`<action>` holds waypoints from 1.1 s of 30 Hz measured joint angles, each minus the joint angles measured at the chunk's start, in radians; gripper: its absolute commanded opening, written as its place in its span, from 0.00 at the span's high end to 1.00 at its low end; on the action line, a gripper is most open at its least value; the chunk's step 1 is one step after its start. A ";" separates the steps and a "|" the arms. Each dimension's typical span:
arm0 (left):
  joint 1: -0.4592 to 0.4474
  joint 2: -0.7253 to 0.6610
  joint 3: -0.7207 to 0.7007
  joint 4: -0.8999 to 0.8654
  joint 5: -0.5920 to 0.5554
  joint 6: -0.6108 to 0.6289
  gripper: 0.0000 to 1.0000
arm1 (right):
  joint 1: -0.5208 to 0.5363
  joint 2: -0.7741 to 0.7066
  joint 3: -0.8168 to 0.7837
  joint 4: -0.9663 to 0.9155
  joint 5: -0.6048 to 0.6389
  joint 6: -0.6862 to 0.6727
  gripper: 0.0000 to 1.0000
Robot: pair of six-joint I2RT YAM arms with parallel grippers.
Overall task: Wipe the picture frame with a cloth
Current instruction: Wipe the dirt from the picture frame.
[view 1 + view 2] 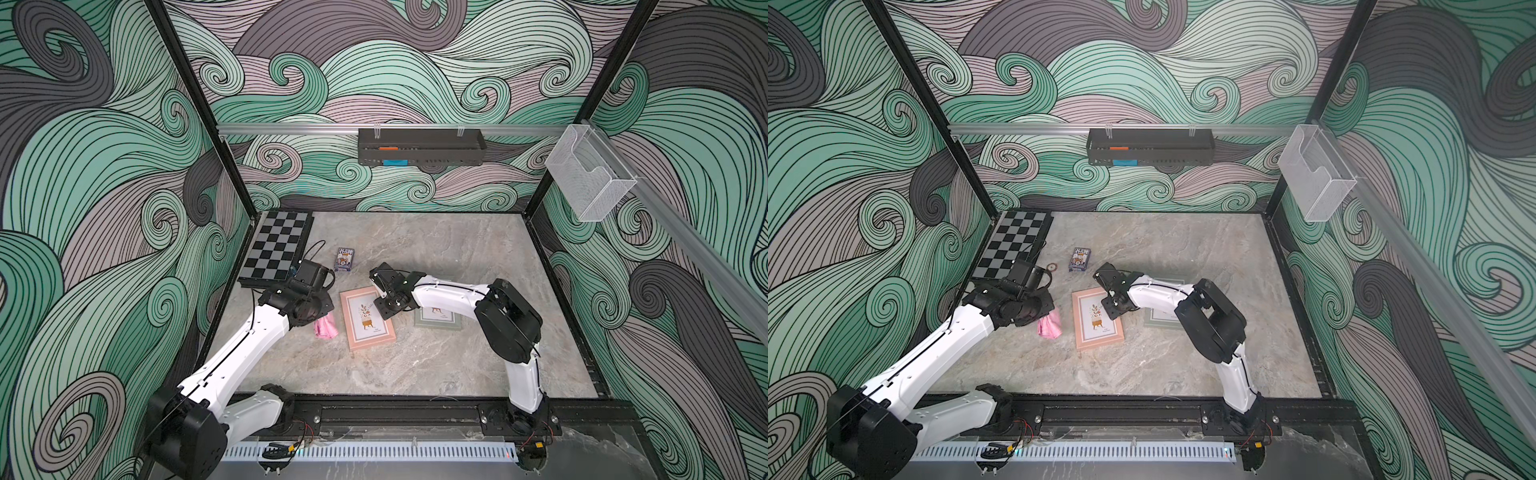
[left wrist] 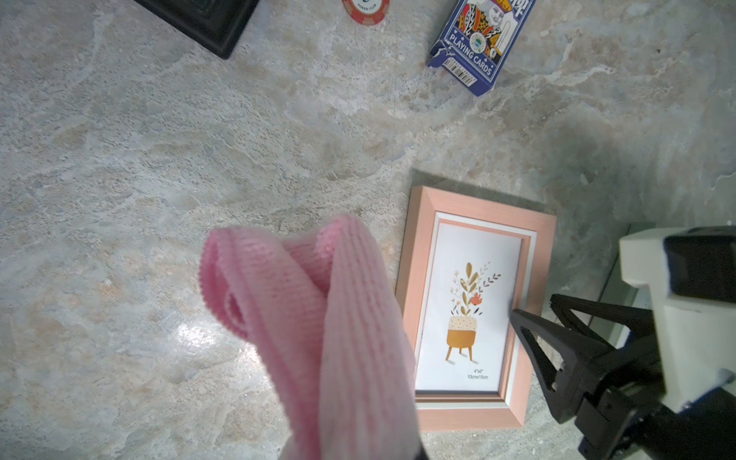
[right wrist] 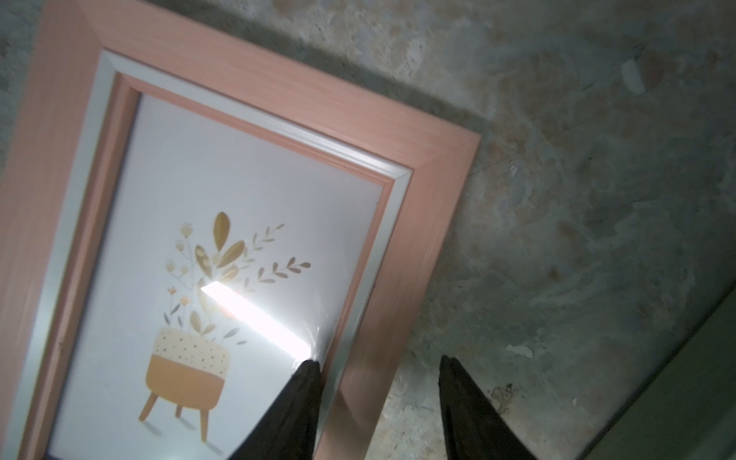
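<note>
1. In both top views the pink frame [image 1: 368, 318] [image 1: 1098, 320] lies flat on the table [image 1: 415, 365]. The left gripper [image 1: 319, 316] is clamped on the bunched cloth [image 1: 325, 327] [image 1: 1049, 325], which hangs just beside the pink frame's left long side. Whether the cloth touches the table I cannot tell. The right gripper [image 1: 384, 309] is over the pink frame's right side. A green frame [image 1: 438, 322] lies to the right of the pink frame, partly under the right arm. A card box [image 1: 344, 259] lies beyond the pink frame's far end, and a chessboard [image 1: 276, 249] lies farther beyond, to the left. In a top view a chip [image 1: 1052, 267] shows near the card box.
2. Left wrist: the cloth [image 2: 318, 318] fills the foreground and hides part of one long side of the pink frame [image 2: 474, 314]. The right gripper [image 2: 535, 308] is at the opposite long side.
3. Right wrist: the right gripper [image 3: 379, 360] stands partly open, straddling the pink frame's [image 3: 219, 247] border. One of its fingertips [image 3: 310, 370] is at the glass. The other is outside the pink frame, over the table and apart from the edge.
</note>
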 measured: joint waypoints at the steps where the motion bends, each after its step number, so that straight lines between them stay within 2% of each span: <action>1: 0.000 0.002 0.000 0.005 0.006 0.000 1.00 | 0.000 0.000 -0.004 0.002 -0.006 0.003 0.53; 4: 0.000 0.010 0.000 0.030 0.027 0.000 1.00 | 0.000 0.000 -0.023 0.009 -0.029 0.022 0.61; 6: 0.000 0.023 0.000 0.060 0.048 0.000 1.00 | 0.000 -0.004 -0.034 0.021 -0.043 0.040 0.62; 8: 0.000 0.049 0.000 0.112 0.074 -0.001 1.00 | 0.000 -0.010 -0.047 0.034 -0.051 0.064 0.71; 9: 0.000 0.065 0.000 0.138 0.083 -0.002 1.00 | -0.001 -0.012 -0.051 0.041 -0.055 0.072 0.72; 15: 0.000 0.246 0.038 0.338 0.121 -0.035 1.00 | -0.002 -0.026 -0.080 0.068 -0.069 0.100 0.73; 23: 0.000 0.606 0.167 0.639 0.188 -0.098 1.00 | -0.002 -0.044 -0.106 0.081 -0.076 0.130 0.73; 28: -0.011 0.807 0.246 0.757 0.280 -0.135 1.00 | -0.002 -0.044 -0.107 0.082 -0.077 0.134 0.73; 33: -0.055 0.810 0.245 0.766 0.267 -0.137 1.00 | -0.003 -0.046 -0.108 0.078 -0.077 0.135 0.73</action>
